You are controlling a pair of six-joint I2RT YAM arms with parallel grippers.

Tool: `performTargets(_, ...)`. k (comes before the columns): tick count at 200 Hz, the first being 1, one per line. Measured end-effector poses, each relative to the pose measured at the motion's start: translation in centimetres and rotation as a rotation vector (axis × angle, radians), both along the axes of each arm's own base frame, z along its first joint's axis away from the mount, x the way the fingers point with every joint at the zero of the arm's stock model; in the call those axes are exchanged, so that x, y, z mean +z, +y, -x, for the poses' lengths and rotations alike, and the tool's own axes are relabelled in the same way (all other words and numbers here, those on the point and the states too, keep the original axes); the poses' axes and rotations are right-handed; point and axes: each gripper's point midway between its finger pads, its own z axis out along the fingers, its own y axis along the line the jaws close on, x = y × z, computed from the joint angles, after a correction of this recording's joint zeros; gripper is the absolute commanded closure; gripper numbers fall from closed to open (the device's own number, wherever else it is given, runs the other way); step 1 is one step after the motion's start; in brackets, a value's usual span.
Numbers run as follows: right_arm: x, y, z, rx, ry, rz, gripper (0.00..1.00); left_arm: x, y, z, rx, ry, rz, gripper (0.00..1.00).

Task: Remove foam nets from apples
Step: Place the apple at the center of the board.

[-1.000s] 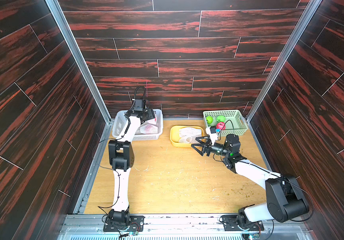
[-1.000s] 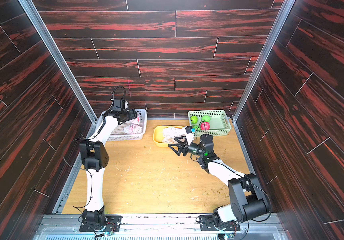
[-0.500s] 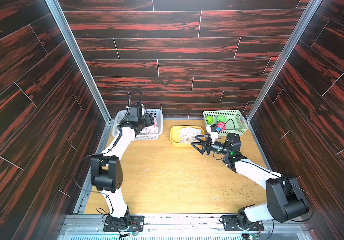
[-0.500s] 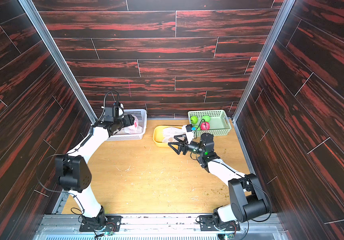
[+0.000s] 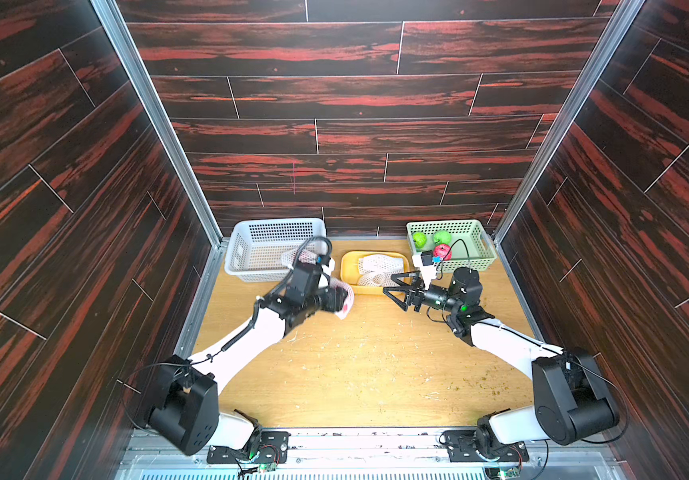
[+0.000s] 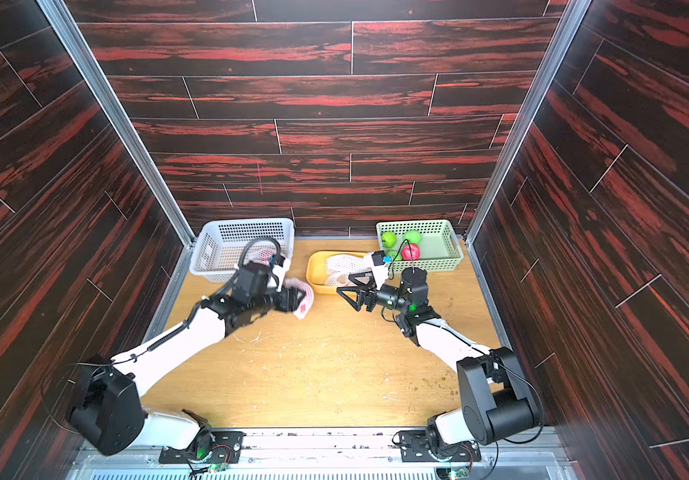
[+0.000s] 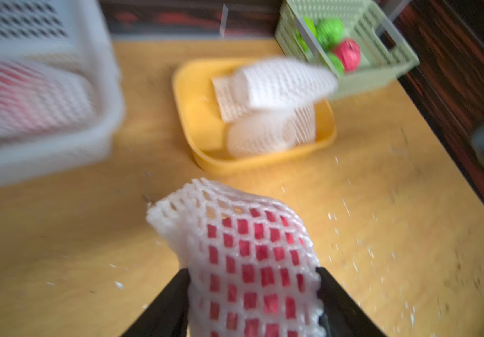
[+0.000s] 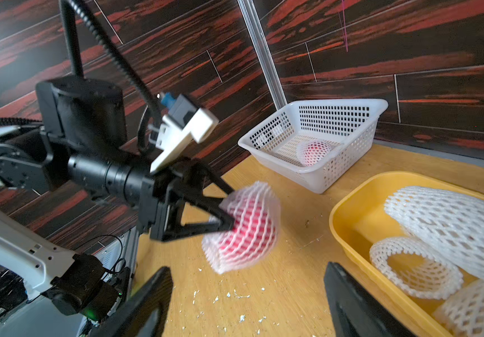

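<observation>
L grip [image 8: 229,209]: jaws clamped on netted red apple [image 8: 246,227], held clear of table [image 5: 359,374], at 8 o'clock of yellow tray [image 5: 349,266].
R grip [image 5: 389,284]: jaws wide, empty, at 4 o'clock of tray, facing the held apple.
White basket [image 5: 251,249]: 11 o'clock of table; holds 1 more netted apple [image 8: 313,151].
Green basket [image 6: 438,257]: 1 o'clock of table; bare fruit, 3 green apples [image 6: 388,239], 1 bare red apple [image 6: 410,251].
Tray: loose nets [image 8: 439,221], at least 3.
In the way: R wrist cam mount [image 5: 425,259] covers part of green basket's front in both top views.

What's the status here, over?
Left gripper shut on netted red apple, over the table. Right gripper open, empty, facing it. Nothing between them.
</observation>
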Motion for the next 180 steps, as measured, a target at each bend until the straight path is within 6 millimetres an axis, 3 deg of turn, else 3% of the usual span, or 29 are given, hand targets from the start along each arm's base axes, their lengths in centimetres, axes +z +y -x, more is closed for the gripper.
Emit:
performTargets(33,-0.8,-0.1,0.3,0.001,0.021,0.001,0.15,-4.8,-0.6,2.7,-0.063,0.040,-0.013,0.31)
performTargets(62,-1.6,0.0,0.1,0.001,0.045,0.003,0.15,-6.1,-1.6,2.3,-0.081,0.016,0.005,0.31)
performTargets(75,-1.9,0.0,0.0,0.000,0.053,0.005,0.15,-6.5,-2.1,2.0,-0.086,0.011,0.008,0.23)
performTargets(104,-2.4,0.1,-0.1,0.004,0.071,0.007,0.15,-6.3,-2.7,1.7,-0.085,-0.008,0.027,0.11)
performTargets(148,-3.5,0.1,-0.3,-0.005,0.126,0.016,0.15,-5.6,-2.4,1.6,-0.062,-0.037,0.039,0.08)
performTargets(180,-5.0,0.0,-0.9,-0.056,0.228,0.060,0.17,-3.8,-1.2,1.7,-0.007,-0.080,0.045,0.10)
